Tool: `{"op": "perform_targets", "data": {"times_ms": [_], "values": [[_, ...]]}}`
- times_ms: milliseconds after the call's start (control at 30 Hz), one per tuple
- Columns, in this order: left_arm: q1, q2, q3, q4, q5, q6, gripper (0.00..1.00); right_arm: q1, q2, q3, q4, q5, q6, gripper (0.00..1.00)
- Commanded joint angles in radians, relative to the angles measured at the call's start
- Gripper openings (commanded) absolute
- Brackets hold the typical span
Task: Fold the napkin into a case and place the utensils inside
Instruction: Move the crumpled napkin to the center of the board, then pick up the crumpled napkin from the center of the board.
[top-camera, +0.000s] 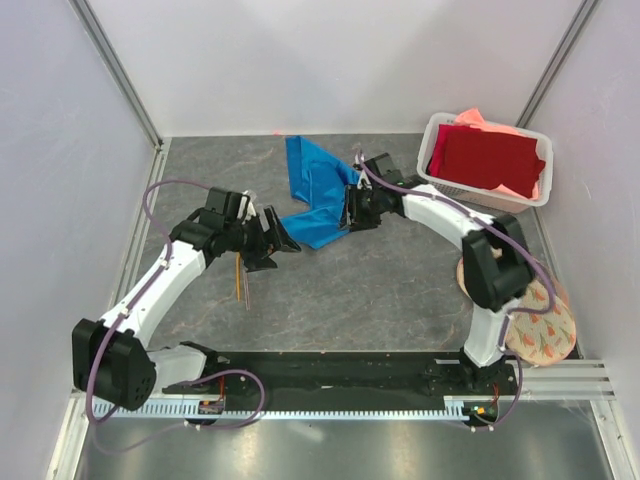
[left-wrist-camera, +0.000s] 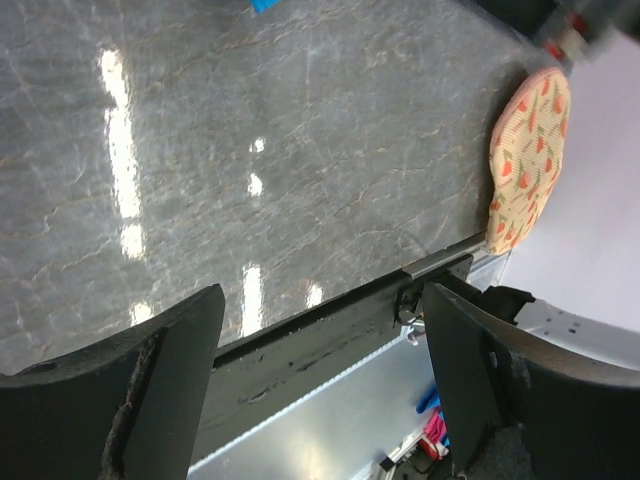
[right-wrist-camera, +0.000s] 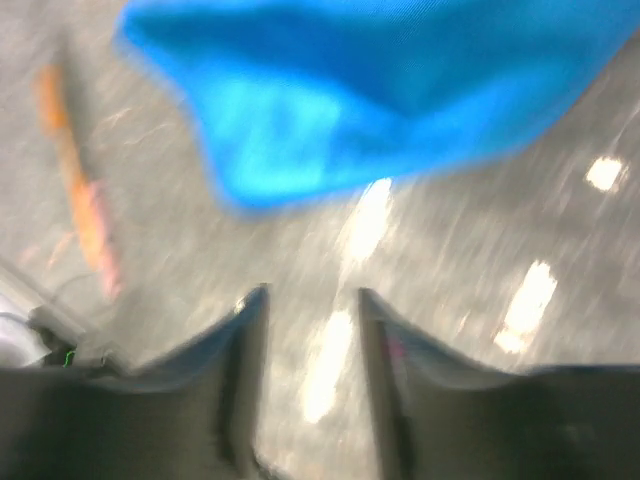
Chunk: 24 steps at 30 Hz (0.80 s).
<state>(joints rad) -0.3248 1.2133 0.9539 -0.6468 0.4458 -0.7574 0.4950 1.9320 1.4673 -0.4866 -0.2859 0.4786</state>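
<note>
The bright blue napkin (top-camera: 315, 195) lies crumpled and partly folded over at the back middle of the table. It fills the top of the blurred right wrist view (right-wrist-camera: 380, 90). My right gripper (top-camera: 349, 213) sits at the napkin's right edge; in its wrist view the gripper (right-wrist-camera: 312, 295) is open with nothing between the fingers. The thin orange-brown utensils (top-camera: 241, 278) lie on the table just in front of my left gripper (top-camera: 280, 240); one shows blurred in the right wrist view (right-wrist-camera: 75, 190). My left gripper (left-wrist-camera: 320, 300) is wide open and empty, left of the napkin. No folded case shows.
A white basket (top-camera: 480, 197) at the back right holds a dark red cloth (top-camera: 490, 155) and a salmon-pink cloth (top-camera: 480, 118). A round floral mat (top-camera: 545, 325) lies at the right near edge, also in the left wrist view (left-wrist-camera: 525, 160). White walls enclose the table.
</note>
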Motion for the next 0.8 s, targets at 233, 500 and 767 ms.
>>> {"op": "perform_targets", "data": {"times_ms": [233, 500, 767], "values": [[0.0, 0.259, 0.19, -0.082, -0.248, 0.036, 0.86, -0.021, -0.122, 0.065, -0.177, 0.08, -0.109, 0.86], [0.052, 0.583, 0.396, -0.047, -0.269, 0.104, 0.84, -0.053, 0.074, 0.298, -0.248, 0.169, -0.167, 0.94], [0.116, 0.744, 0.517, -0.002, -0.236, 0.167, 0.84, -0.079, 0.214, 0.376, -0.242, 0.12, -0.152, 0.94]]}}
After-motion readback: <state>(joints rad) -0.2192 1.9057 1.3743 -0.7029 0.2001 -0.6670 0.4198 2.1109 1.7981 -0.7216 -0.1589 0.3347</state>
